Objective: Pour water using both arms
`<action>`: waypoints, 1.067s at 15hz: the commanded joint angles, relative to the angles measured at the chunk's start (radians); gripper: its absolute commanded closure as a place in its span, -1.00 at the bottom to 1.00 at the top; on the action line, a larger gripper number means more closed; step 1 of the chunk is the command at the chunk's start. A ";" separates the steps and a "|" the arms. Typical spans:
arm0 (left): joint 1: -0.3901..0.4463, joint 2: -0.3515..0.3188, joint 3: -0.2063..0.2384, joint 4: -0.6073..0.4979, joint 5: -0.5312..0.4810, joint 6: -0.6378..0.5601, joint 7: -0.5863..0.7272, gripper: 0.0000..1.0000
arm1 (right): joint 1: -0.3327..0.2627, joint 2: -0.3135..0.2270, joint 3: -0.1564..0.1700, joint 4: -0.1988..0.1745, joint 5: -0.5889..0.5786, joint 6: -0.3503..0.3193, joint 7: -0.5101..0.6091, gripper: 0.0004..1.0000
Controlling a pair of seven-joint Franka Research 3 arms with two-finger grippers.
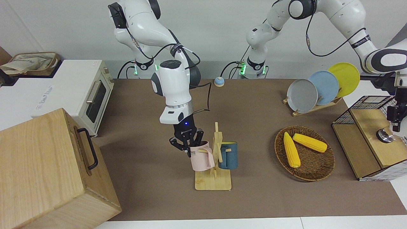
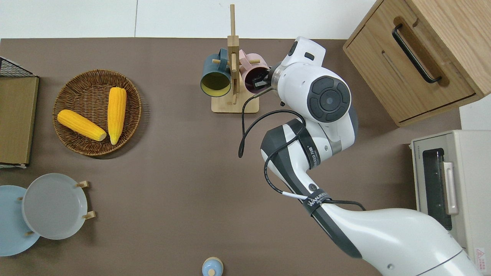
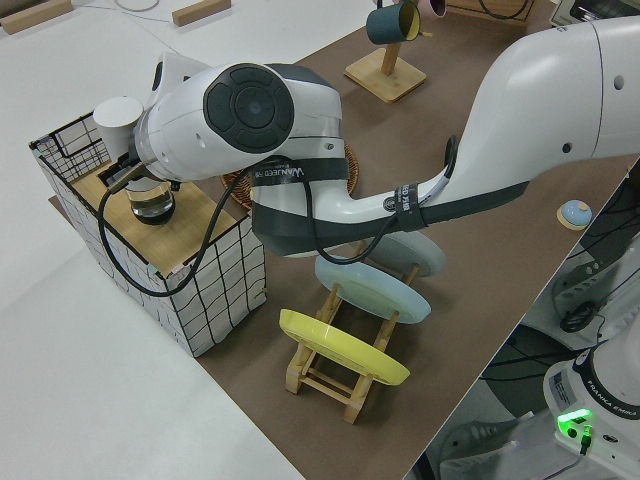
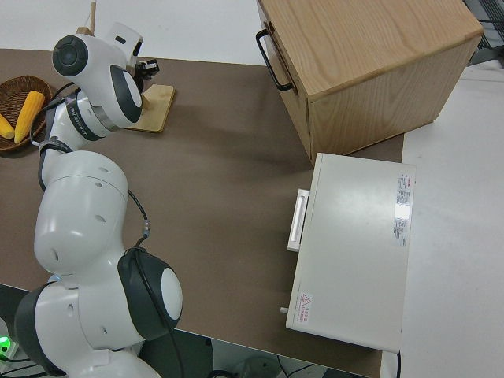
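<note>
My right gripper [image 1: 188,147] is at the rim of a pink mug [image 1: 202,158] that hangs on a wooden mug rack [image 1: 213,183]. It is shut on the rim, with one finger inside the mug [image 2: 251,71] in the overhead view. The mug is tilted and the rack's post leans a little. A dark blue mug [image 1: 228,156] hangs on the rack's other peg. My left gripper [image 1: 396,122] has closed on a glass jug with a metal lid [image 1: 384,135] on the wooden top of a wire crate [image 1: 369,102]. The left wrist hides its fingers in the left side view.
A wicker basket [image 1: 318,173] holds two corn cobs. A rack with grey, blue and yellow plates [image 1: 318,87] stands nearer to the robots. A wooden cabinet [image 1: 47,171] and a white toaster oven [image 1: 92,95] are at the right arm's end. A small blue knob [image 1: 219,81] lies near the bases.
</note>
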 commanded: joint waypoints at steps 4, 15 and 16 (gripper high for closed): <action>-0.005 0.009 -0.001 0.065 0.005 -0.006 -0.047 1.00 | -0.013 0.010 0.010 0.017 -0.004 -0.010 0.000 1.00; -0.025 -0.173 -0.007 0.079 0.288 -0.205 -0.392 1.00 | -0.081 -0.030 0.016 0.083 0.013 -0.198 -0.006 1.00; -0.026 -0.195 -0.007 0.070 0.300 -0.225 -0.413 1.00 | -0.090 -0.035 0.018 0.083 0.013 -0.209 -0.007 1.00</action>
